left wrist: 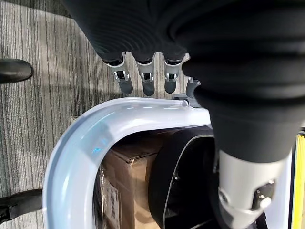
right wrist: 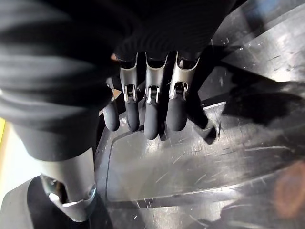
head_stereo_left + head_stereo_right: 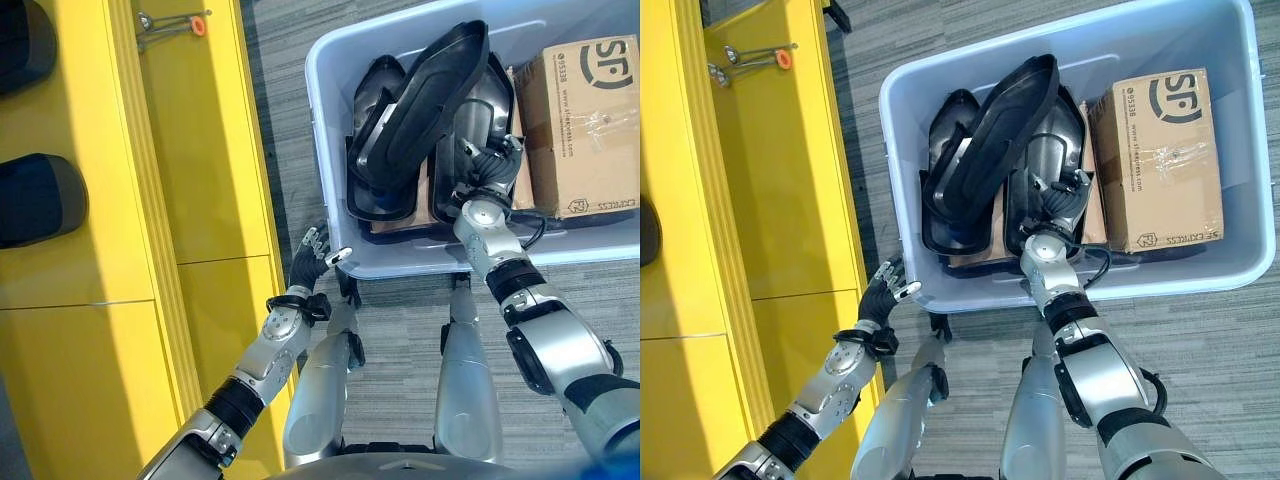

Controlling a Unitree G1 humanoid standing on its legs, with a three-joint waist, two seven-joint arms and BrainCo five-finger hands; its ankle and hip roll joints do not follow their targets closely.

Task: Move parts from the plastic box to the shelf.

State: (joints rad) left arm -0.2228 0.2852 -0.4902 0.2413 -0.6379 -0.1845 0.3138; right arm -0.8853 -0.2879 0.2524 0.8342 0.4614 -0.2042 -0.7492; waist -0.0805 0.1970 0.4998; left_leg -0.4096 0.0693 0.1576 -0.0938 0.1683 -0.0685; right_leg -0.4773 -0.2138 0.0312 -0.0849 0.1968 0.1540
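Note:
The pale plastic box (image 3: 322,110) stands on the grey carpet and holds several black moulded parts. One long part (image 3: 425,95) leans tilted across the others. My right hand (image 3: 484,168) reaches inside the box, open. Its fingertips (image 2: 147,125) hover just above a glossy black part (image 2: 190,162) and its thumb stays off to the side. My left hand (image 3: 311,262) hovers open outside the box's near corner, fingers (image 1: 145,82) relaxed above the rim (image 1: 119,114), holding nothing. The yellow shelf (image 3: 190,150) runs along my left.
A brown cardboard box (image 3: 585,120) fills the right end of the plastic box. Two black parts (image 3: 35,200) lie on the shelf at the far left. Metal hooks with an orange tip (image 3: 170,25) stick out at the shelf's far end.

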